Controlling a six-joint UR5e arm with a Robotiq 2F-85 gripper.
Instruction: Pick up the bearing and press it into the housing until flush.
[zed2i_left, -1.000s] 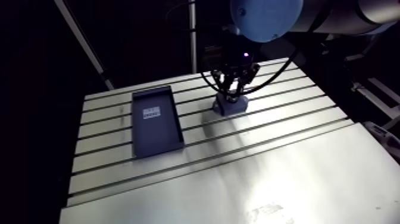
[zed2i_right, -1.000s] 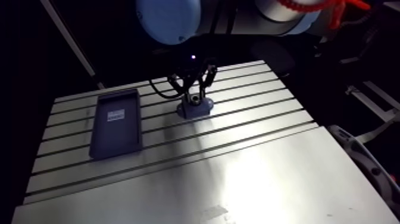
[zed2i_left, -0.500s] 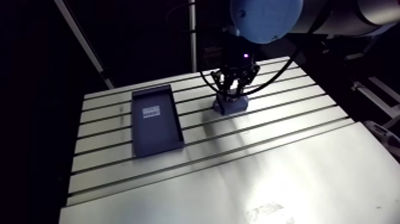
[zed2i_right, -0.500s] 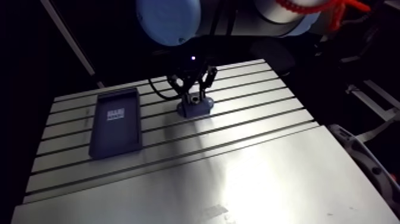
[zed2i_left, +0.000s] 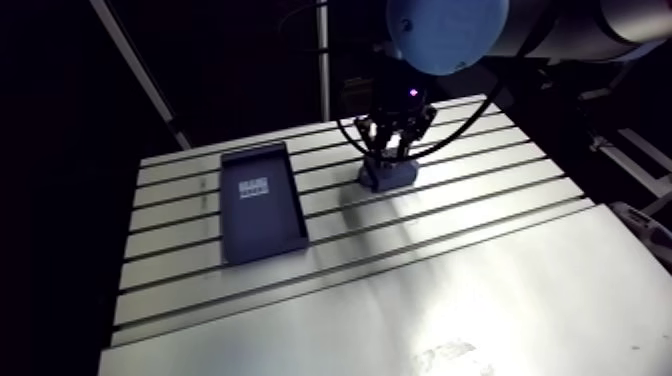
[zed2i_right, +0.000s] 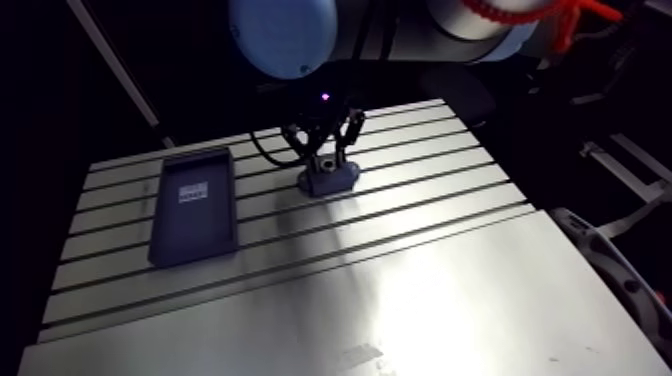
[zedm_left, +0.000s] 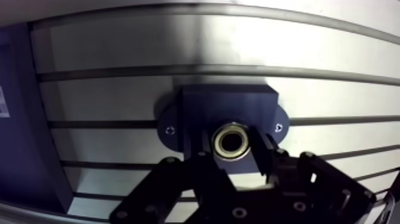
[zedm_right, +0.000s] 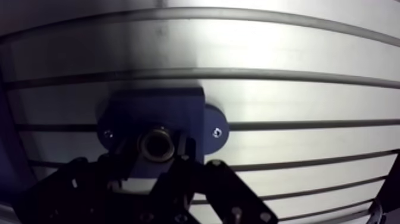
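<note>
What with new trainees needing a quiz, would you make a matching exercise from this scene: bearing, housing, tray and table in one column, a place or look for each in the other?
Things:
1. bearing
2. housing
3. tray
4. table

Descriptions:
A. dark blue block with a screwed ear on each side
B. slotted metal surface under everything
C. brass-coloured ring between the jaws, at the block's bore
D. dark, flat, white label inside, lying apart from the block

Pairs: 1-C, 2-A, 3-D, 4-B
</note>
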